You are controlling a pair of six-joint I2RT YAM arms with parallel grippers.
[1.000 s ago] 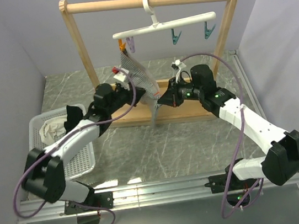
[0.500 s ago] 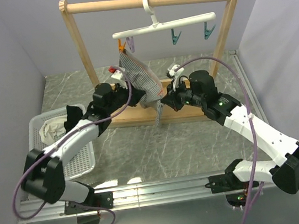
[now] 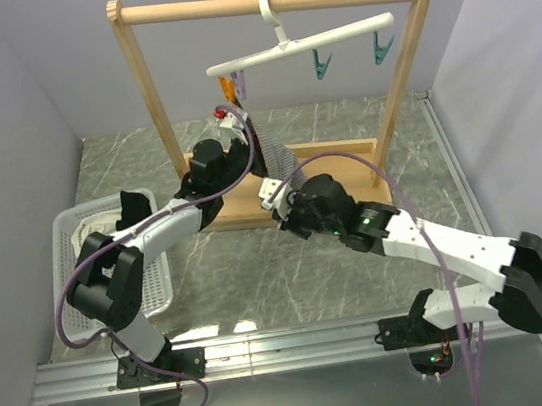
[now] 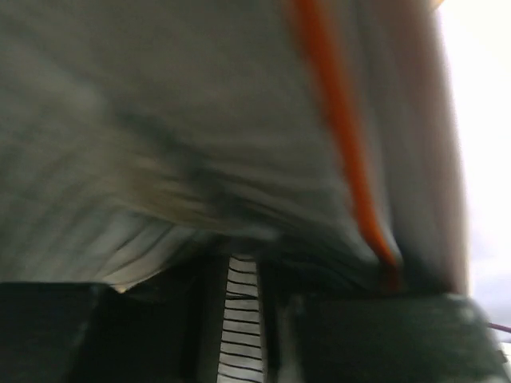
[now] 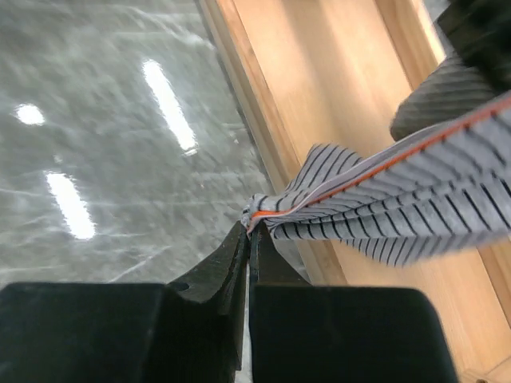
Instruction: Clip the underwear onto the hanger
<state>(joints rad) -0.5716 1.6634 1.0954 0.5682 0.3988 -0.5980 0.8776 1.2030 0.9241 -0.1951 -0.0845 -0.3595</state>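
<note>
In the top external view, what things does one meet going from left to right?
white slatted plastic basket → grey striped thin-cloth underwear → first teal plastic clip → second teal plastic clip

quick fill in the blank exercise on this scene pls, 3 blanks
The hanger hooks over a frame made of ___. The right gripper has its fingers ___ on a corner of the underwear. The white basket sits on the robot's ___ side.
Missing words: wood; shut; left.
</note>
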